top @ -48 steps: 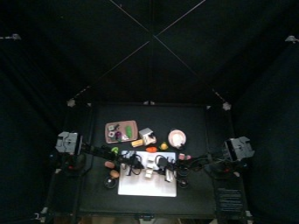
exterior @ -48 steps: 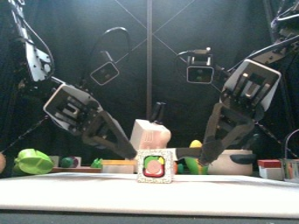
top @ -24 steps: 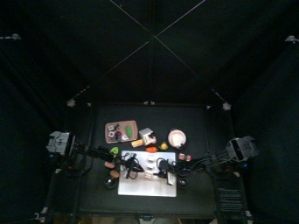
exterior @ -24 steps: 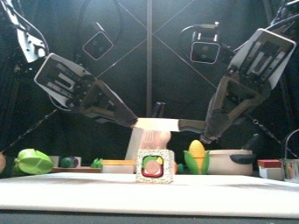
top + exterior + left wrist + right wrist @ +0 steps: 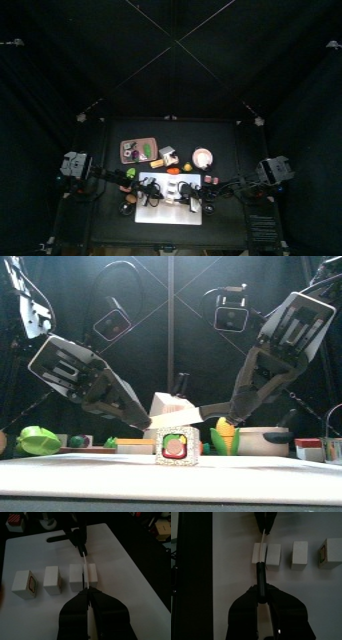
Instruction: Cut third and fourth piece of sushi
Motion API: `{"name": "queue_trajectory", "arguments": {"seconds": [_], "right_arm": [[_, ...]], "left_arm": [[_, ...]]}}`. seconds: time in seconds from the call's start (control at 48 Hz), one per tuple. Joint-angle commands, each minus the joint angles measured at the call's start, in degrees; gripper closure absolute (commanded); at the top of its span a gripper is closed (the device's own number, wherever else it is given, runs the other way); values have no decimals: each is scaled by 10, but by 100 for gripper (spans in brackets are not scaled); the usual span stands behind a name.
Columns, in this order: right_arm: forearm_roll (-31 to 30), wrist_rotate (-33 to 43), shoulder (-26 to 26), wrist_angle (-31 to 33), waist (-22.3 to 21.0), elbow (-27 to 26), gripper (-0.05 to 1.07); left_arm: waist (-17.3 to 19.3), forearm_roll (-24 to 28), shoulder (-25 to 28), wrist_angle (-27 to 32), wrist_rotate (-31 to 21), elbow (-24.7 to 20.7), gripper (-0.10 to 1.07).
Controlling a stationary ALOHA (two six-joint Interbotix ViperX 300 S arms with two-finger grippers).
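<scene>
On the white cutting board point(image 5: 127, 562) lies a white sushi roll block point(image 5: 75, 576), and a thin knife blade point(image 5: 83, 562) is held just above it. My left gripper point(image 5: 87, 594) is shut on one end of the knife. My right gripper point(image 5: 262, 587) is shut on the other end and shows across the board as the right gripper point(image 5: 78, 537). Two cut sushi pieces point(image 5: 52, 579) point(image 5: 28, 583) stand beside the block, apart from it. The end piece point(image 5: 175, 446) shows its pink and green filling in the front view.
Behind the board are a wooden tray point(image 5: 138, 150) with food items and a pale bowl point(image 5: 203, 157). The front view shows a green toy point(image 5: 38, 440) at the left, and a corn cob point(image 5: 227, 436), a pot point(image 5: 271, 441) and a small box point(image 5: 310, 449) at the right.
My left arm has dropped lower than half a second ago, and the knife has tilted with it. The right arm stays raised. The cut pieces have not moved.
</scene>
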Motion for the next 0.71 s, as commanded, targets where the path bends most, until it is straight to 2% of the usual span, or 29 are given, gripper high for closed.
{"name": "queue_trajectory", "arguments": {"seconds": [0.0,0.229,0.688], "right_arm": [[-3,-1,-13,-11,-7,-25,72],[-4,-1,-18,-11,-7,-25,72],[-1,-1,-8,-11,-7,-25,72]], "left_arm": [[11,-4,-17,-5,2,-14,57],[20,1,-32,-5,2,-12,57],[22,2,-9,-5,2,-17,57]]}}
